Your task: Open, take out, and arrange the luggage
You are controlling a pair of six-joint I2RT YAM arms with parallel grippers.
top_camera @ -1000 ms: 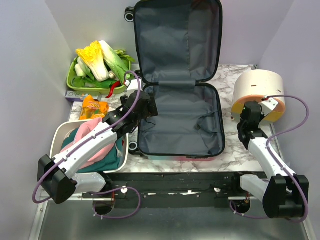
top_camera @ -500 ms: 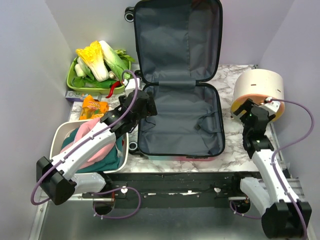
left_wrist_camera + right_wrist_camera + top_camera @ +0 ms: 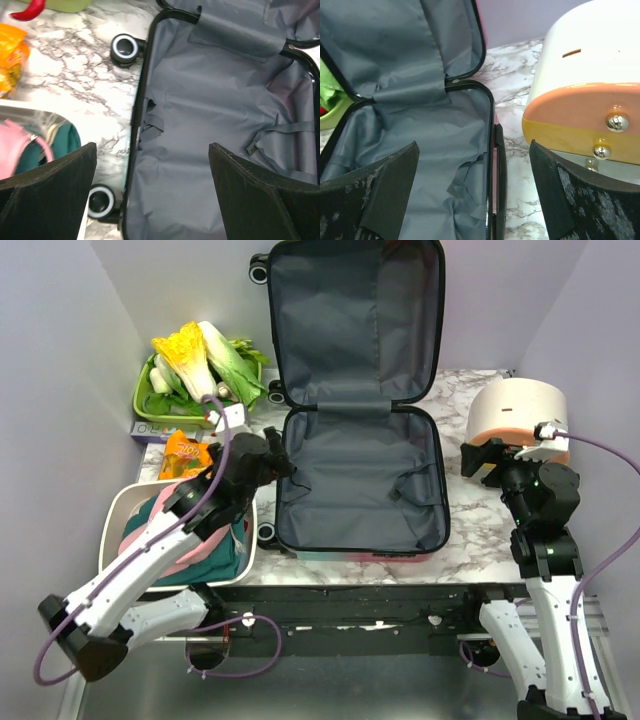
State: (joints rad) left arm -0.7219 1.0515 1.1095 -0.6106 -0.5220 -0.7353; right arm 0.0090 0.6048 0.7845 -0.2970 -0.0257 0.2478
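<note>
The luggage lies open in the middle of the marble table, its lid leaning on the back wall. Its grey lining is bare, with loose straps. My left gripper hovers open over the case's left rim, near two black wheels. In the left wrist view nothing lies between the left gripper's fingers. My right gripper stands open between the case's right side and the cream container. In the right wrist view the right gripper is empty, and the luggage shows a pink edge.
A white basin with pink and teal clothes sits at the front left. A green tray of vegetables and an orange packet lie behind it. The cream container has an orange and yellow front with metal knobs.
My right gripper has opened wide and its arm has drawn back and up from the container. My left arm has risen a little, still over the case's rim.
</note>
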